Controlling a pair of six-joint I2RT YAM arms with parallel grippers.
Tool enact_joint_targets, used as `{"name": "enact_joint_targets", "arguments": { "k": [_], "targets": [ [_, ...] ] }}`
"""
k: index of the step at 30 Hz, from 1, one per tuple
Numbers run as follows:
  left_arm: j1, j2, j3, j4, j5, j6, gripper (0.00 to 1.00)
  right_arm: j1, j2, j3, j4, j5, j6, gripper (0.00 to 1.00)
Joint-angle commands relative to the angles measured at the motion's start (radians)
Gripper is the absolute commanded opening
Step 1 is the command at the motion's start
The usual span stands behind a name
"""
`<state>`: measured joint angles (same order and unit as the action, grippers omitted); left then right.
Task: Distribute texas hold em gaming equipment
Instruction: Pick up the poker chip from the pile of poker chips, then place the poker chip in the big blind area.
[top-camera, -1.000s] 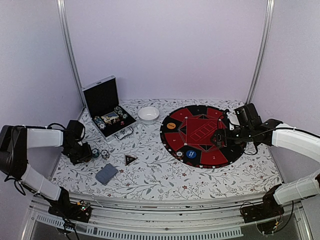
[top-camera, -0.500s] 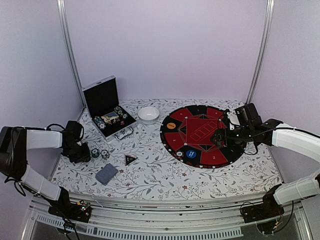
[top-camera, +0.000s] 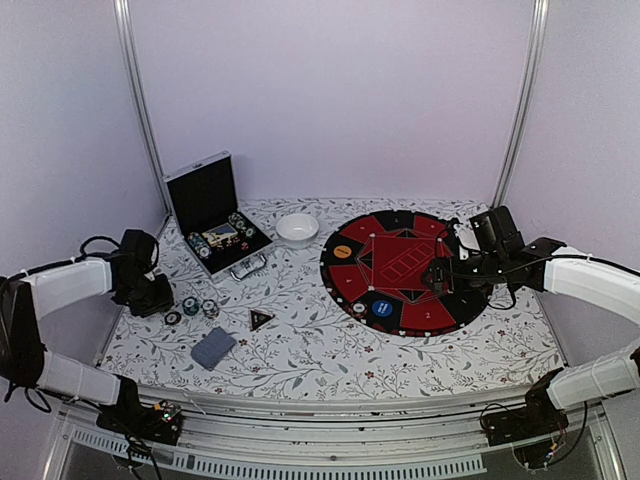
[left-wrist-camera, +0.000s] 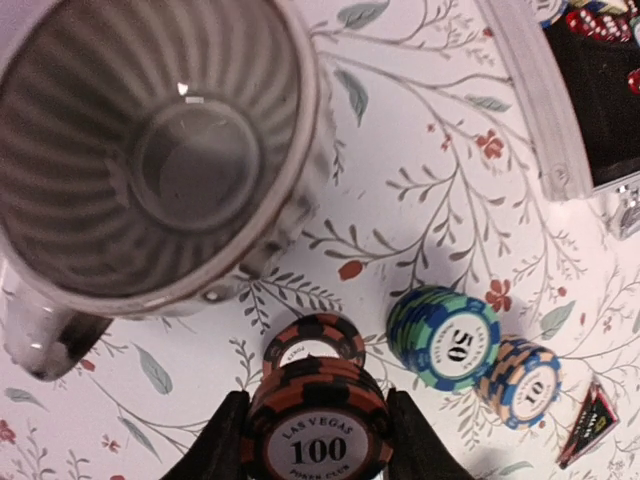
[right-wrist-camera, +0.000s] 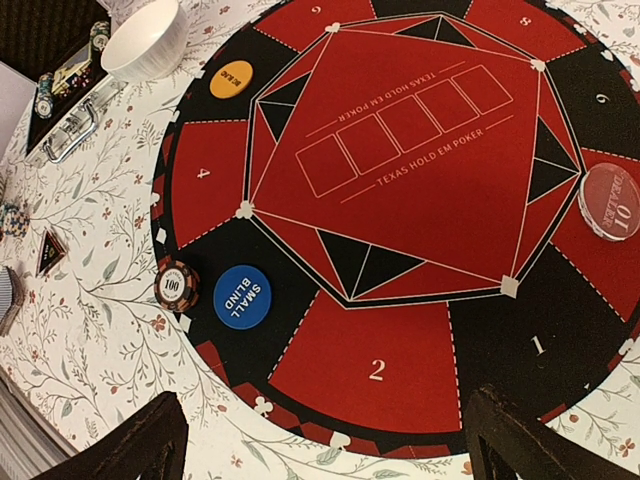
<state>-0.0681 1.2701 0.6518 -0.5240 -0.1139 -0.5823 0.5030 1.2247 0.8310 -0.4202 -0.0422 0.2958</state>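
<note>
Chips (left-wrist-camera: 318, 435) marked 100, a black-and-orange stack, sit clamped in the jaws of the left arm (top-camera: 68, 282), just above the surface (top-camera: 320, 352) at its nine o'clock edge. The round mat (top-camera: 400, 262) lies well apart toward three o'clock, where the jaws of the right arm (top-camera: 592, 281) hang spread and empty.

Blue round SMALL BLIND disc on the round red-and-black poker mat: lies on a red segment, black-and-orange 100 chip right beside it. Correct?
Wrong on one point: the blue round SMALL BLIND disc lies on a black segment of the round red-and-black poker mat, not a red one. The right wrist view shows it. The black-and-orange 100 chip is right beside it, as you said.
</note>
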Motion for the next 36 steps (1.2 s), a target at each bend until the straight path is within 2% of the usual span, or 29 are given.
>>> {"name": "enact_joint_targets", "arguments": {
  "k": [1,6,10,15,21,27,32,36],
  "targets": [
    [-0.048,-0.037,0.113,-0.057,-0.054,0.063,0.0,-0.004,-0.022,0.03,0.003,-0.024,0.006,0.99],
    [-0.237,0.0,0.257,-0.067,-0.035,0.175,0.0,-0.006,-0.032,0.045,0.003,-0.043,0.008,0.99],
    [-0.383,0.123,0.421,-0.13,-0.011,0.269,0.0,-0.006,-0.031,0.056,0.003,-0.055,0.009,0.99],
    [-0.514,0.276,0.603,-0.172,0.038,0.367,0.0,-0.007,-0.02,0.055,0.003,-0.067,0.02,0.99],
    [-0.604,0.5,0.821,-0.182,0.104,0.471,0.0,-0.007,-0.003,0.063,0.003,-0.082,0.033,0.99],
    [-0.649,0.705,0.975,-0.169,0.155,0.585,0.0,-0.009,0.014,0.087,0.006,-0.105,0.04,0.99],
    [-0.652,0.947,1.229,-0.23,0.2,0.613,0.0,-0.009,0.033,0.099,0.008,-0.106,0.04,0.99],
    [-0.66,1.13,1.449,-0.281,0.172,0.614,0.0,-0.009,0.042,0.093,0.008,-0.11,0.051,0.99]
  ]
}}
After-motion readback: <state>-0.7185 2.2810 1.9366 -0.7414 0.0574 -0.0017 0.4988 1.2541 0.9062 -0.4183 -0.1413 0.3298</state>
